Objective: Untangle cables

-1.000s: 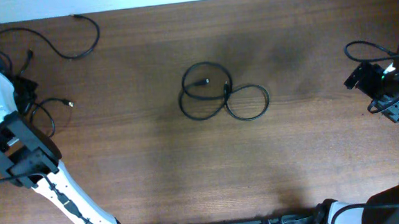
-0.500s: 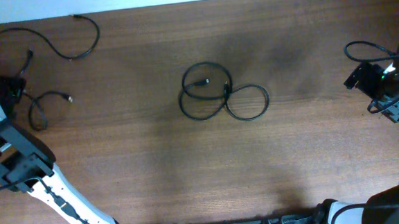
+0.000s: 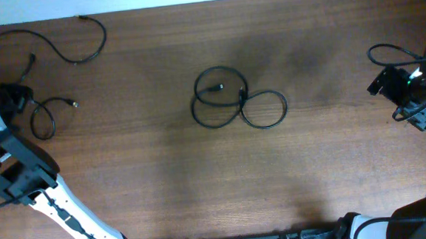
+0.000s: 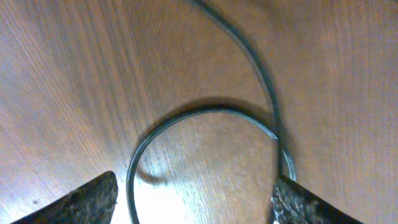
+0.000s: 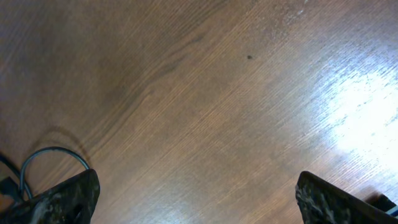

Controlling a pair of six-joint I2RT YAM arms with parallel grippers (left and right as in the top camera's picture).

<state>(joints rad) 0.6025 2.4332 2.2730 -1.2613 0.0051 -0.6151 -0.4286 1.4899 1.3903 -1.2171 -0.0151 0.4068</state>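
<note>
Smooth brown wood-grain table (image 3: 164, 174), satiny, with white glare patches in both wrist views. Thin black cables (image 3: 238, 103) in the coiled bundle, smooth-jacketed. Faint sheen on the loose cable (image 4: 205, 112) close up. Dark, rough, grainy matt pads (image 4: 93, 199) on the left gripper (image 4: 194, 190); same gritty surface on the right gripper (image 5: 196, 186). Smooth white plastic-looking arm shells (image 3: 74, 213).

No readable text, labels, brands, numbers or signs in any view; overhead too coarse to resolve markings on the arms; wrist views show nothing written.
</note>
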